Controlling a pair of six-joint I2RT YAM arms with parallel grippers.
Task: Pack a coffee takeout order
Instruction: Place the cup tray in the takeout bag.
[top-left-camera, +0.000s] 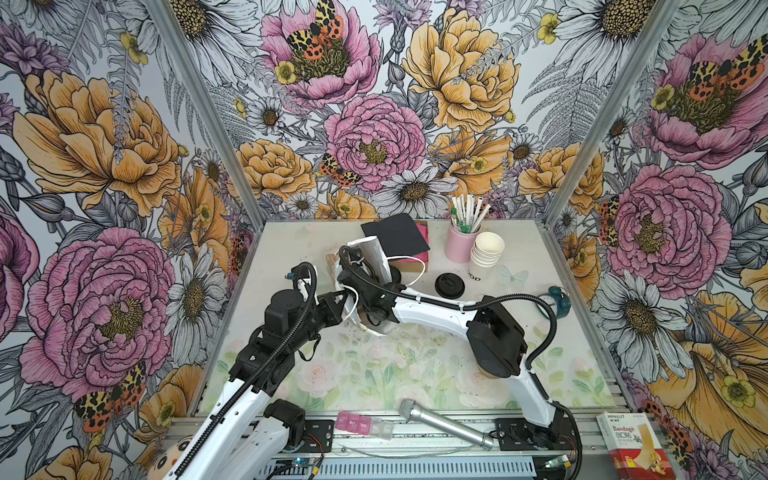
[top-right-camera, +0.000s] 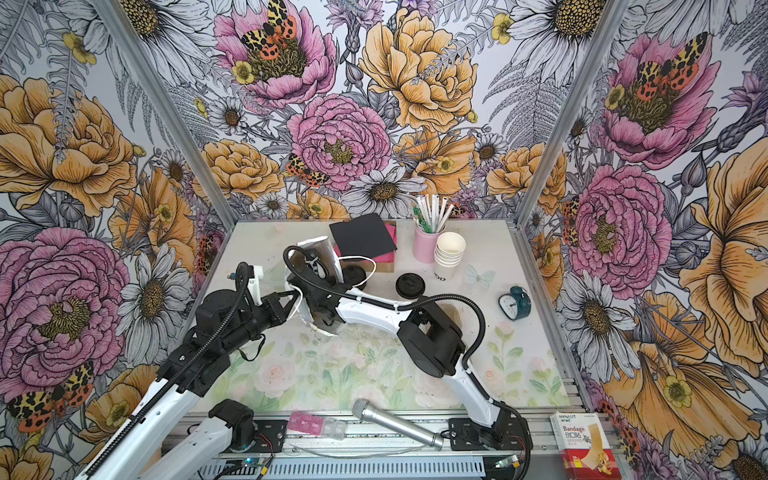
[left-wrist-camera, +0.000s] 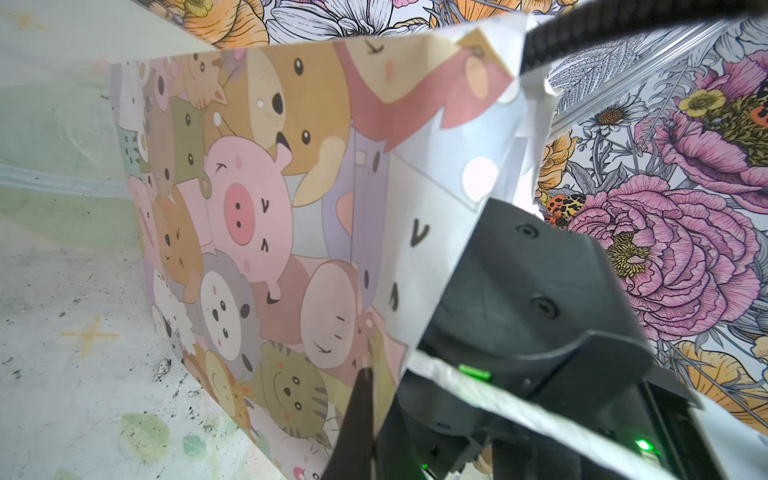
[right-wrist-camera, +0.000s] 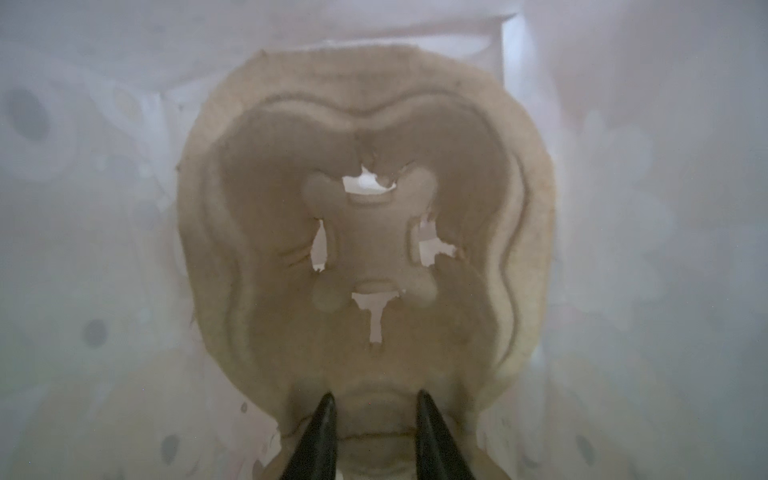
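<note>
We see the lid (top-left-camera: 449, 286) on the counter (top-left-camera: 291, 249) near the lettered cup (top-left-camera: 477, 274), with the black napkin (top-left-camera: 395, 239) behind. The left gripper (top-left-camera: 347, 300) has its jaws clamped on the bag's (left-wrist-camera: 249, 208) rim. The right gripper (right-wrist-camera: 374, 401) is inside, its jaws slightly apart at a pulp tray (right-wrist-camera: 365, 124); we cannot tell if they grip it.

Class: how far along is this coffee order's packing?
Done: a brown moulded pulp cup carrier sits inside the cartoon-animal paper bag. In hand: the left gripper pinches the bag's rim while the right gripper reaches inside. Left: the lettered white paper cup, round black plastic lid and black square napkin lie outside it.
</note>
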